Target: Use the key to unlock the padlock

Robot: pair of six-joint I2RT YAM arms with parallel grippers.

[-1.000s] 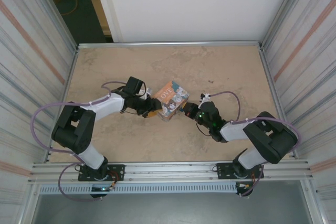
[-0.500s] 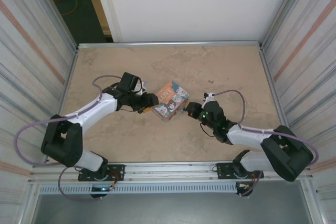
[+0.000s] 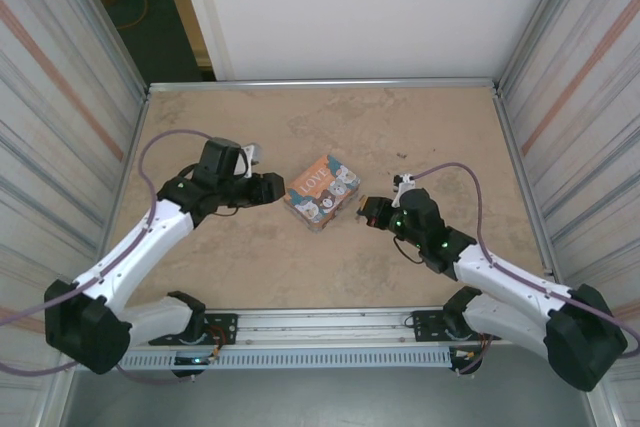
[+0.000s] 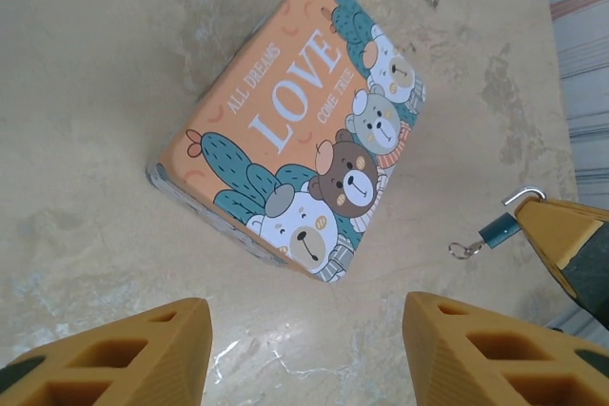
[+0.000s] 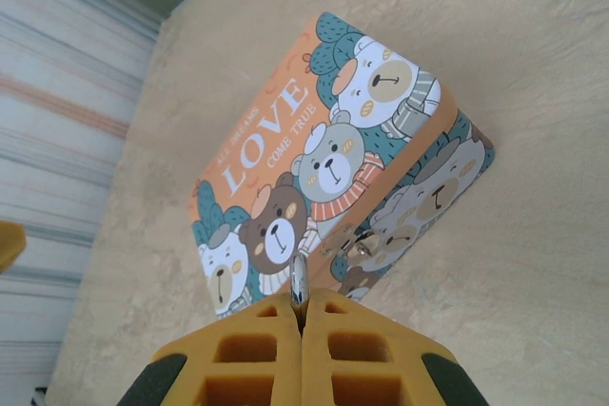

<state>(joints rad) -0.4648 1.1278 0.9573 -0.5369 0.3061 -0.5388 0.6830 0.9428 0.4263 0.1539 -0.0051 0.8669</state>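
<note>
The right claw (image 5: 303, 319) has its two yellow fingers pressed flat together. It pinches the padlock (image 4: 499, 229) at the very tip. From its own wrist view, a thin silvery sliver stands up out of the seam between the fingertips. Seen from the left wrist, the tiny teal padlock body sits right against the tip of that claw, with its silvery shackle hooked up over the tip. A small metal ring hangs off the padlock's lower end, on the side away from the claw. The padlock hangs clear above the desk (image 4: 95, 92).

The left claw (image 4: 303, 322) is spread wide, its fingers well apart with nothing between them. It hovers over bare desk.

The orange box (image 4: 304, 130), printed with "LOVE" and cartoon bears, lies flat on the desk just ahead of the left claw. It sits between the two claws. The right claw's tip is near the box's corner but apart from it, and the left claw is clear of the box too.
</note>
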